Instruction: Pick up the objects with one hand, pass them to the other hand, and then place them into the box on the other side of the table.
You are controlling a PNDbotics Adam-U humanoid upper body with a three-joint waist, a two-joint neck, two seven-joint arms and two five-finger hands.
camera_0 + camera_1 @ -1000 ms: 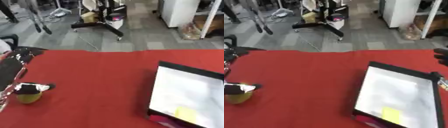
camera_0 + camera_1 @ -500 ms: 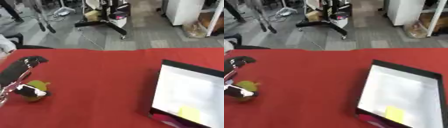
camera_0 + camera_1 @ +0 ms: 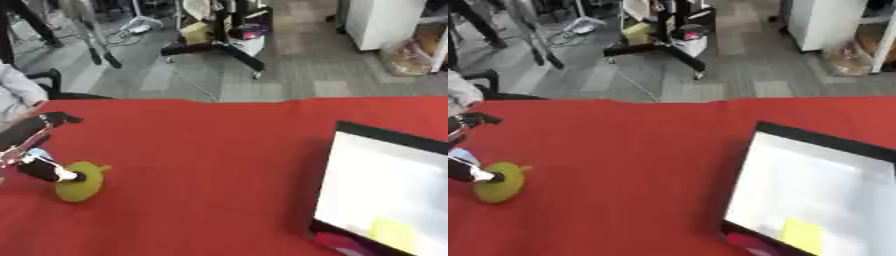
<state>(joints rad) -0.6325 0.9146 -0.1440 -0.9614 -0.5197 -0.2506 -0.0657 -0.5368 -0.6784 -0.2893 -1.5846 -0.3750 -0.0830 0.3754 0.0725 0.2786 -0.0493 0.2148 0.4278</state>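
Left eye view: a red table (image 3: 210, 170) is filling the lower part of the picture, and the landmark here is the box (image 3: 385, 192), a shallow tray with a black rim and a pale floor that is sitting at the table's right side. Well to the left of the box, near the table's left edge, a yellow-green round object (image 3: 80, 185) is lying on the cloth. The robot's left hand (image 3: 31, 150) is coming in from the left edge and reaching down to it; one fingertip is touching the object's top, while another finger is pointing up and away toward the table's far edge. Whether the fingers are curling round the object or only resting on it, I cannot tell. Inside the box, at its near end, a yellow flat piece (image 3: 391, 231) is lying on the pale floor, and a bit of pink is showing just below the box's near rim.

Right eye view: the box is again sitting at the right, with the yellow piece at its near end. The yellow-green object is lying far to the box's left, with a dark, white-tipped finger touching its top. The right hand is showing in neither view.
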